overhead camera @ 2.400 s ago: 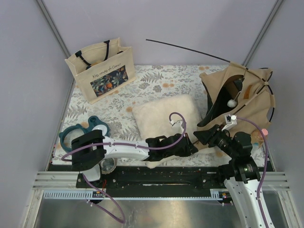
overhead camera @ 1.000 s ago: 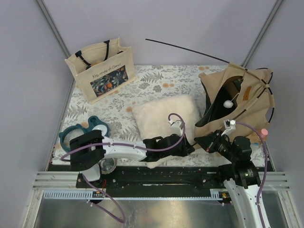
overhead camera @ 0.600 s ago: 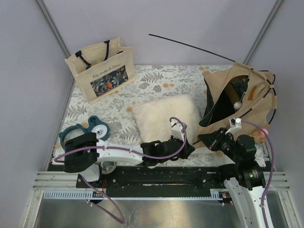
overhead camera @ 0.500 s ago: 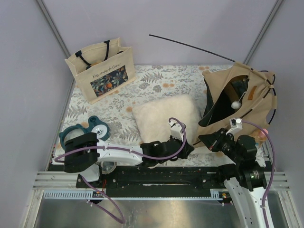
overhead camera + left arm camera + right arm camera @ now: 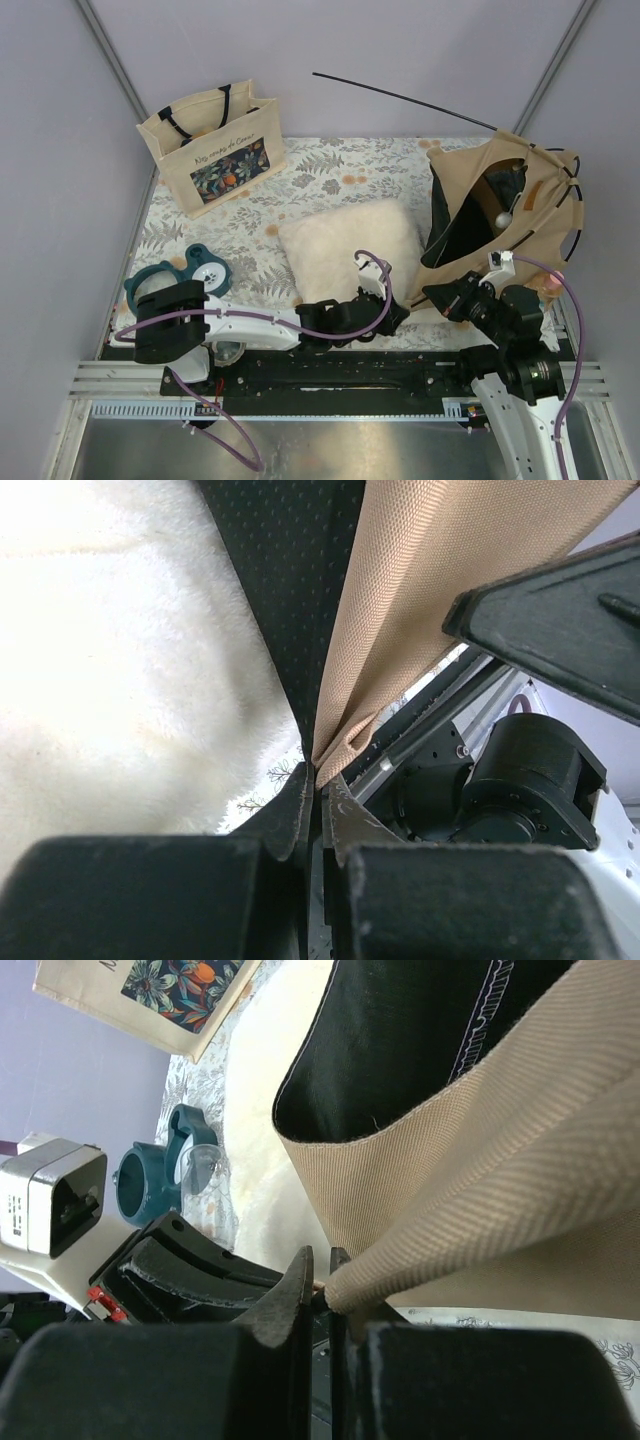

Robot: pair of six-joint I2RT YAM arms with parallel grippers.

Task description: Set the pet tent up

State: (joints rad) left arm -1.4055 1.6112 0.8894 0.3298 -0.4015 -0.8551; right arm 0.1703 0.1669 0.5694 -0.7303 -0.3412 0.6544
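Observation:
The tan pet tent (image 5: pixel 530 200) stands half-raised at the right of the mat, its dark arched doorway (image 5: pixel 462 222) facing left, a white pompom (image 5: pixel 504 219) and a brown label (image 5: pixel 546 194) inside. A thin black pole (image 5: pixel 400 97) sticks out up-left from its top. My left gripper (image 5: pixel 397 313) is shut on the tent's near bottom corner, seen as folded tan fabric (image 5: pixel 345 752) in the left wrist view. My right gripper (image 5: pixel 432 294) is shut on a tan sleeve end (image 5: pixel 350 1288) of the tent right beside it.
A fluffy cream pillow (image 5: pixel 345 247) lies in the middle, touching the tent. A beige tote bag (image 5: pixel 213 145) with a floral print stands at the back left. A teal ring object (image 5: pixel 180 277) lies at the front left. Purple walls enclose the mat.
The tent has risen and swung slightly right and back; its pole tip lifted. The left gripper kept its hold on its near corner; the right gripper closed on the tent beside it and shifted slightly right.

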